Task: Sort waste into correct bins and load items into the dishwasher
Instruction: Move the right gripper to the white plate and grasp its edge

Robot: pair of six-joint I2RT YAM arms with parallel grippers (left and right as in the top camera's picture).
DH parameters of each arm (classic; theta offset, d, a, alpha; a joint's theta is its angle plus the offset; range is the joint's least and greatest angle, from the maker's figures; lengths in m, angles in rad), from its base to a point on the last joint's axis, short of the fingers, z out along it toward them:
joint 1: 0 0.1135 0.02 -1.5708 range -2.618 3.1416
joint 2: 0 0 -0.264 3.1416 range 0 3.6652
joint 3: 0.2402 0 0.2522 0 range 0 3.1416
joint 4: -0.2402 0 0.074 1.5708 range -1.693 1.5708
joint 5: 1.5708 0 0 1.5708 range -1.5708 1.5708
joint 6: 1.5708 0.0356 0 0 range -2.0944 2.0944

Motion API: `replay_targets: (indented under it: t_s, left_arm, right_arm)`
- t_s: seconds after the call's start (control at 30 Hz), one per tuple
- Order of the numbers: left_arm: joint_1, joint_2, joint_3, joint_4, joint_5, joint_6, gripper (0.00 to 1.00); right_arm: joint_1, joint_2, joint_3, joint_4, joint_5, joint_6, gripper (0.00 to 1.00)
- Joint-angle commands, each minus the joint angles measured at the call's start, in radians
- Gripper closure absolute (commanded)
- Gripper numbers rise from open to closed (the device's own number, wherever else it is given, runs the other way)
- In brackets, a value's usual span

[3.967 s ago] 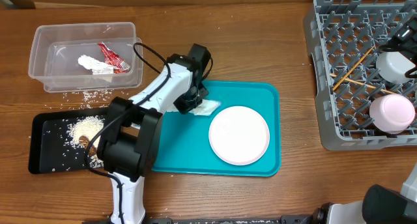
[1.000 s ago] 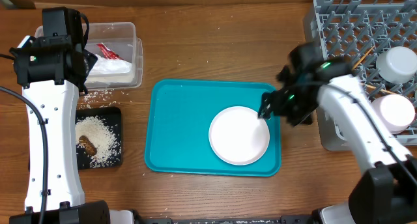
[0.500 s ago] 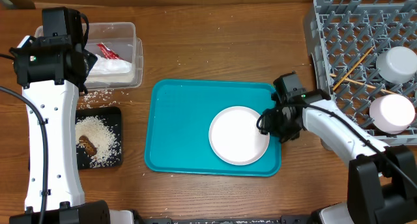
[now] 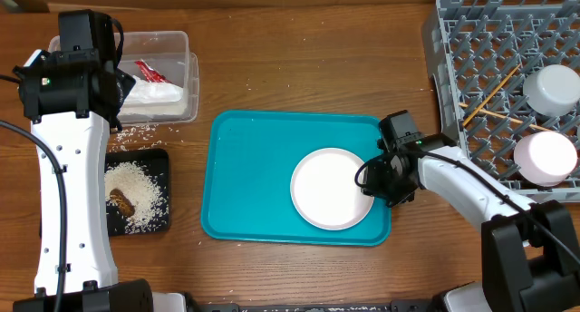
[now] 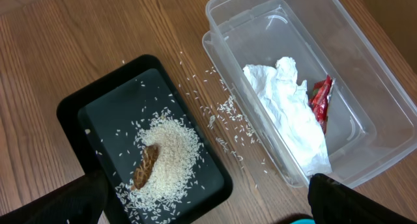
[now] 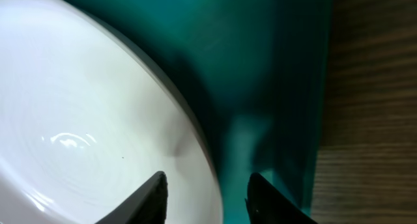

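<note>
The white plate (image 4: 333, 188) lies on the teal tray (image 4: 254, 167). My right gripper (image 6: 207, 178) is low at the plate's right rim (image 6: 195, 133), one finger over the plate and the other over the tray, the jaws partly closed with gaps still showing. My left gripper (image 5: 207, 182) hangs wide open and empty above the black tray (image 5: 104, 107) of rice (image 5: 169, 142) with a brown lump (image 5: 146, 165). The clear tub (image 5: 365, 74) holds the napkin (image 5: 290, 113) and red wrapper (image 5: 320, 100). A white bowl, a pink bowl and chopsticks (image 4: 489, 94) are in the grey dish rack (image 4: 462, 94).
Loose rice grains (image 5: 225, 113) lie scattered on the wood between the black tray and the tub. The dish rack's near wall stands just right of the teal tray's right edge (image 4: 388, 194). The left arm (image 4: 68, 167) stretches along the table's left side.
The right gripper's jaws have narrowed around the plate's right rim, and the arm has come far down and across to it. The left arm has risen and moved left, and its gripper has opened.
</note>
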Motion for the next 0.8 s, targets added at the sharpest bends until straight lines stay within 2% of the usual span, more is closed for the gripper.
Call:
replay_targets:
  t_s: [0.0,0.1,0.67,0.77]
  left_arm:
    - [0.005,0.005,0.001,-0.001,-0.021,0.001,0.0]
    - [0.005,0.005,0.001,-0.001,-0.021,0.001,0.0]
    - [0.005,0.005,0.001,0.0,-0.021,0.001,0.0]
    - [0.005,0.005,0.001,0.0,-0.021,0.001,0.0]
  right_arm:
    - [0.026,-0.007,-0.008,0.014,-0.013,0.032,0.69]
    - [0.037,-0.007,-0.008,0.026,0.003,0.068,0.73]
    - [0.038,-0.007,-0.045,0.033,0.01,0.124,0.71]
    - [0.038,-0.007,-0.067,0.058,0.009,0.127,0.73]
